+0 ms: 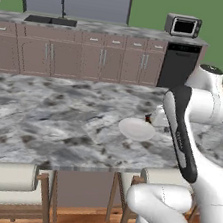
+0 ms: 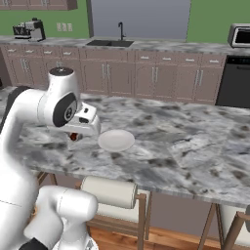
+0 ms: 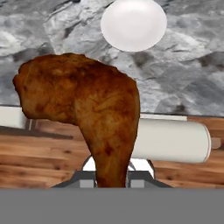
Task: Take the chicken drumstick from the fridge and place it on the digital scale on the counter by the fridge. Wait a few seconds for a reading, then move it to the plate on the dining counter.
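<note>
Plate (image 3: 133, 24) on the dining counter (image 1: 56, 120) holds nothing — pincer (image 3: 111, 177) clamped on the chicken drumstick (image 3: 87, 109) short of it.

plate (image 1: 136, 129) on dining counter (image 1: 56, 125) | chicken drumstick (image 3: 87, 109) above counter edge, beside plate | stools (image 1: 7, 179) in front

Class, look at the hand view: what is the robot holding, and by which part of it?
The chicken drumstick, held by its narrow bone end between the jaws, with the thick meaty end jutting outward toward the plate.

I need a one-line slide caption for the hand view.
Gripper holds the chicken drumstick near the white plate on the dining counter.
</note>
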